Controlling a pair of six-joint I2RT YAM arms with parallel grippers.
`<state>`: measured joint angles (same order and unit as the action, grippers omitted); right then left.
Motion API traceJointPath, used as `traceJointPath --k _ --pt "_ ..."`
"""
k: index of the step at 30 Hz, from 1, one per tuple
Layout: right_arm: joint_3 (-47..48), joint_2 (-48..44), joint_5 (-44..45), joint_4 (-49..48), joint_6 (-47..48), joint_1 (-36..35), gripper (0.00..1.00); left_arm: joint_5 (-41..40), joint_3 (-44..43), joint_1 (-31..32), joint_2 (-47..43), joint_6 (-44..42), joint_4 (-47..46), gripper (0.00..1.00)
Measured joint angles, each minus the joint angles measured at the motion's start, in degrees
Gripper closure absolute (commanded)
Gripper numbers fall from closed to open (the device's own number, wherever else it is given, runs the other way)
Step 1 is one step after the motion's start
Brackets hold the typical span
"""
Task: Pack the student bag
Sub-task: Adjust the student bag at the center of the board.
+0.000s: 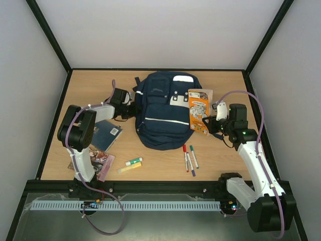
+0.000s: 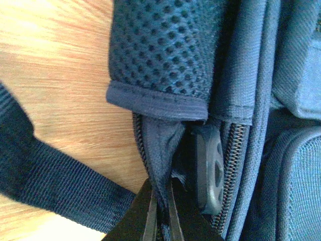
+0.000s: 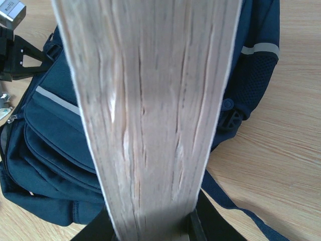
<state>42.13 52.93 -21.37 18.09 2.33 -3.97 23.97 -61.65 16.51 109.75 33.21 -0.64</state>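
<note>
Pinching a fold of navy fabric beside the zip [image 2: 229,168], the left pincer [image 2: 160,223] is pressed together on the student bag [image 1: 159,120], which lies on the bench [image 1: 235,160] directly ahead of it. The right pincer [image 3: 150,228] clamps an orange book [image 1: 199,109], its page edges facing back, with the bag just beyond it.

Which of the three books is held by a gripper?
The orange book, gripped by the right gripper; the blue notebook and the picture book lie on the table.
</note>
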Motion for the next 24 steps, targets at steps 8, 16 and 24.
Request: traceJointPath --k 8,16,24 --pt "0.0 0.0 0.3 0.0 0.0 0.0 0.99 -8.9 12.9 1.2 -12.0 7.5 -4.3 0.98" --pt "0.0 0.1 0.4 0.0 0.0 0.0 0.99 -18.5 22.0 1.0 -25.7 11.1 0.8 0.31" --pt "0.0 0.1 0.4 0.0 0.0 0.0 0.99 -25.9 13.7 6.2 -36.2 0.6 13.2 0.30"
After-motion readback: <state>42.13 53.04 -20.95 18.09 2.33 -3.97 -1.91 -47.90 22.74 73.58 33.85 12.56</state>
